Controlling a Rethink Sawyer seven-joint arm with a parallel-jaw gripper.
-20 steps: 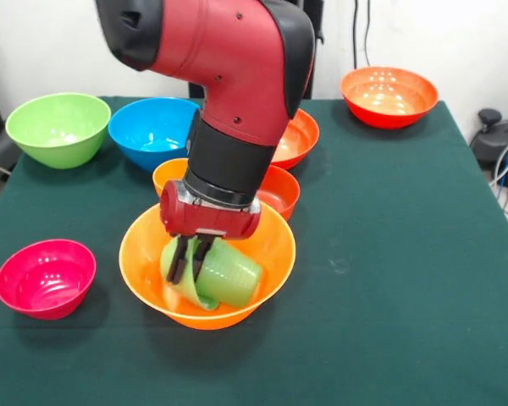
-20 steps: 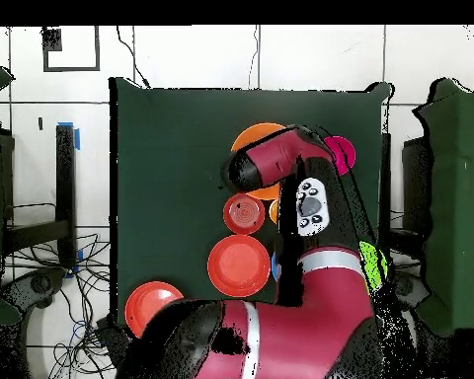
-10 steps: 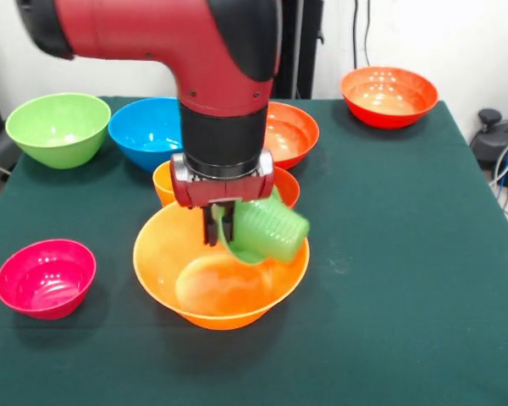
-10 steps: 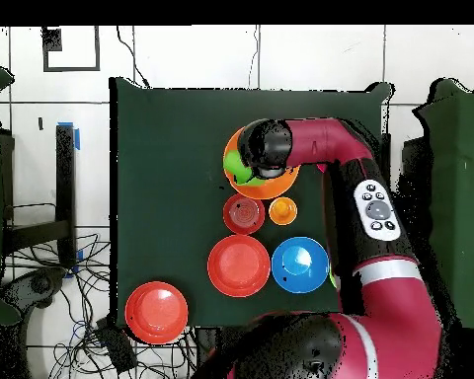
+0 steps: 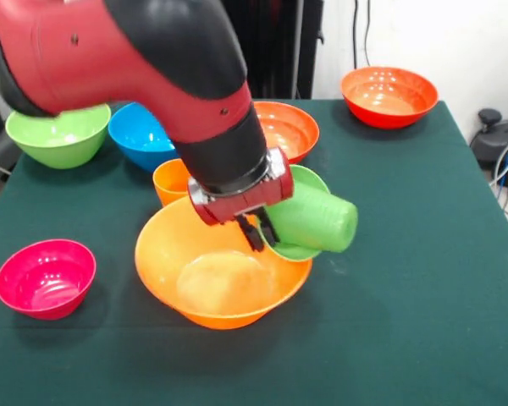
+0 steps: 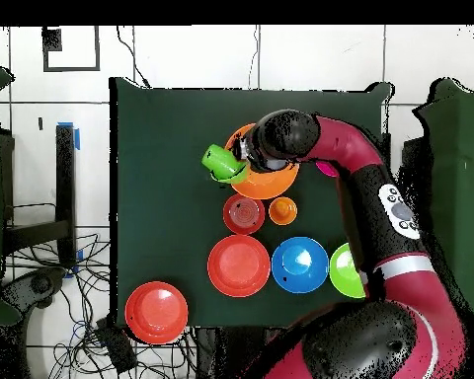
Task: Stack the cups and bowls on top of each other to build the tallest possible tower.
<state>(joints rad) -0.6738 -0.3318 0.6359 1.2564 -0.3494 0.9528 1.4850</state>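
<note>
End effector (image 5: pixel 260 234) clamping small green bowl (image 5: pixel 309 222), swung out past largest orange bowl (image 5: pixel 195 279) rim.

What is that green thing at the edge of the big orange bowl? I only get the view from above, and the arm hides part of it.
Observer: From the front it is a green cup tipped on its side, with what looks like a small green bowl round its mouth. Both hang in the air above the large orange bowl's rim, touching nothing below.
Operator: Is the robot actually holding it?
Observer: Yes. The gripper is shut on the small green bowl's wall, one dark finger on each side of it. The large orange bowl underneath has nothing in it.
</note>
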